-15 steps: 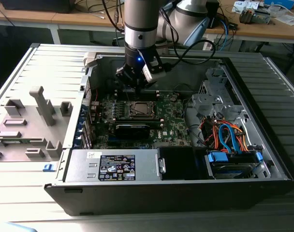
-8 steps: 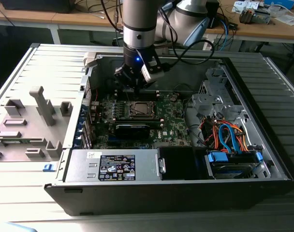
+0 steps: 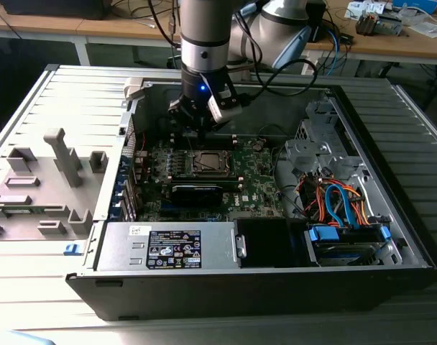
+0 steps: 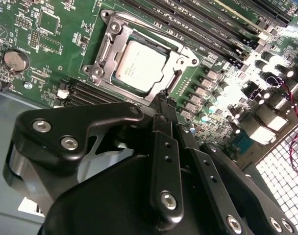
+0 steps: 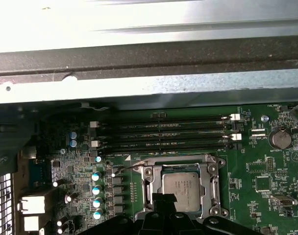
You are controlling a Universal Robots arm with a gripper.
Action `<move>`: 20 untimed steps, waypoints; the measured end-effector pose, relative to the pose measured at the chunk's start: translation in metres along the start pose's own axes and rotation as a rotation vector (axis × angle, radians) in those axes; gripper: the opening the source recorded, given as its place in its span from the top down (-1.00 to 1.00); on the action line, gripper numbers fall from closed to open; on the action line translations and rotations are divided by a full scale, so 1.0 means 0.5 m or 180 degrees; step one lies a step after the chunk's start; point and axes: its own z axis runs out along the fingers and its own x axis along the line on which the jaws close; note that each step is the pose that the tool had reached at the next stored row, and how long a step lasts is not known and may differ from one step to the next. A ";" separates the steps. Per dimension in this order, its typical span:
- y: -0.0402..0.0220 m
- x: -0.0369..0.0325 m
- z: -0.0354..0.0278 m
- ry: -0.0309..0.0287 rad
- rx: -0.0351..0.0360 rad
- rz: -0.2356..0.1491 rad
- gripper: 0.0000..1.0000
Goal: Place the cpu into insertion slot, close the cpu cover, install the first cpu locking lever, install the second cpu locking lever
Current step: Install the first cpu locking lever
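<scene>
Closest to your lens in the second wrist view is the black metal gripper (image 4: 164, 105), its two slim fingers pressed together into one clenched tip with nothing between them. That tip sits right at the edge of the thin silvery square cpu cover (image 4: 184, 59), which lies flat over the socket. Through its window you see the small square cpu with its silver-grey metal top (image 4: 140, 66), seated in the shiny-rimmed square insertion slot (image 4: 104, 53), just ahead of the fingertips. In the first wrist view the same cpu (image 5: 184, 189) lies directly past the gripper's dark tip (image 5: 163, 198), framed by the cover (image 5: 211, 182). Beyond the socket run long black memory slots (image 5: 163, 135) on the green motherboard (image 5: 259, 188). In the exterior view the gripper (image 3: 202, 122) hangs inside the open grey computer case (image 3: 409, 237), above the socket (image 3: 208, 162).
</scene>
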 end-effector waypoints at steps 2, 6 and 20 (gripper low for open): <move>0.000 0.002 0.000 0.0000 0.0000 0.0000 0.79; 0.000 0.006 0.000 0.0000 0.0000 0.0000 0.79; 0.002 0.013 0.000 0.0000 0.0000 0.0000 0.79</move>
